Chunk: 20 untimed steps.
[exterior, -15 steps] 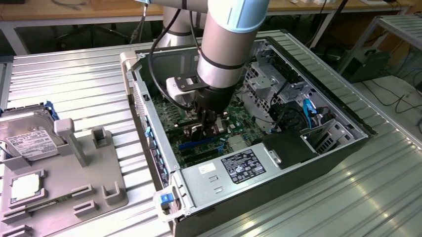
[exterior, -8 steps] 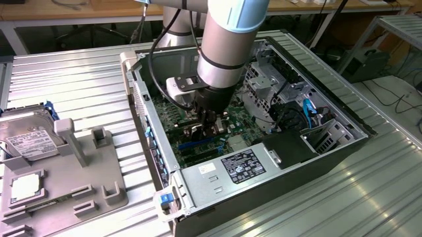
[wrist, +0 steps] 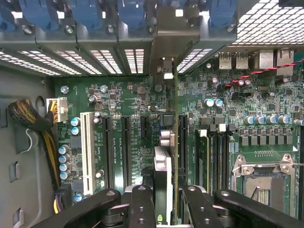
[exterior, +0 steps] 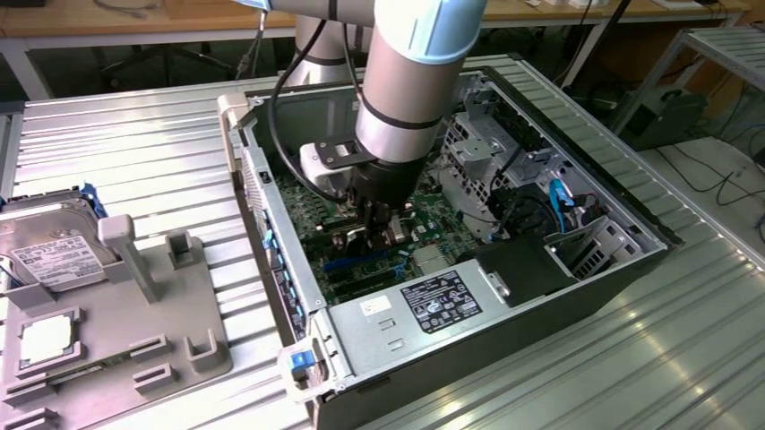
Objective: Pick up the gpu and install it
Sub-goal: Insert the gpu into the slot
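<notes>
In the wrist view I see the gpu (wrist: pixel 163 161) edge-on, a thin green card with silver parts, standing upright between my fingers (wrist: pixel 142 206). My gripper (wrist: pixel 166 202) is shut on it. The card's lower edge runs along a black expansion slot (wrist: pixel 182 142) of the green motherboard (wrist: pixel 118 95); whether it is seated I cannot tell. Its far end reaches the rear slot openings of the case (wrist: pixel 164 66). In the exterior view my gripper (exterior: pixel 373 235) is down inside the open computer case (exterior: pixel 622 224), just over the motherboard (exterior: pixel 347 260).
Black and white slots (wrist: pixel 87 152) lie beside the card, the processor socket (wrist: pixel 263 185) on its other side. A cable bundle (wrist: pixel 35 126) hangs at the case wall. On the exterior view's left, a hard drive (exterior: pixel 48 251) and a square chip (exterior: pixel 42 336) rest on a grey holder (exterior: pixel 156 340).
</notes>
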Motion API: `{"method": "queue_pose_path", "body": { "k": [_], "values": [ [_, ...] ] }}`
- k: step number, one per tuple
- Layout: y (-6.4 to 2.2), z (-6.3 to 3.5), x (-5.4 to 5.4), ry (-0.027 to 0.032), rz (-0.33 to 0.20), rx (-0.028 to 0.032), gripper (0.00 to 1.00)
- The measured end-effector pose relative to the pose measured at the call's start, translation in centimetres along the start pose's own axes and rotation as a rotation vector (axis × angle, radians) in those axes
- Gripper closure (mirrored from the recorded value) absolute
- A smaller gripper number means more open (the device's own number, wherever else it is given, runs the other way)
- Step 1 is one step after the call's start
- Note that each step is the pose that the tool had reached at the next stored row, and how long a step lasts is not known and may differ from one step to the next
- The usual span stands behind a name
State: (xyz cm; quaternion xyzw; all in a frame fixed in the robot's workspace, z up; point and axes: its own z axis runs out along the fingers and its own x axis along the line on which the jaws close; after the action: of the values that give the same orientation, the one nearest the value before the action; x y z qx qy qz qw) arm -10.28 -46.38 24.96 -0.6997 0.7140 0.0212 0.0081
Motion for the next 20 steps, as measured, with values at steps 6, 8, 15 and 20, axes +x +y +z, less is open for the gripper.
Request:
{"method": "queue_pose_path", "body": {
  "k": [6,8,15,20],
  "values": [
    [0.02,0.01,-0.2,0.0,-0.001,-0.0001,0.72],
    [0.02,0.01,-0.2,0.0001,-0.001,0.0,0.72],
    [0.06,0.02,0.06,-0.0002,-0.001,-0.0001,0.72],
    [0.08,0.18,-0.07,-0.0004,-0.001,0.0001,0.72]
  ]
}}
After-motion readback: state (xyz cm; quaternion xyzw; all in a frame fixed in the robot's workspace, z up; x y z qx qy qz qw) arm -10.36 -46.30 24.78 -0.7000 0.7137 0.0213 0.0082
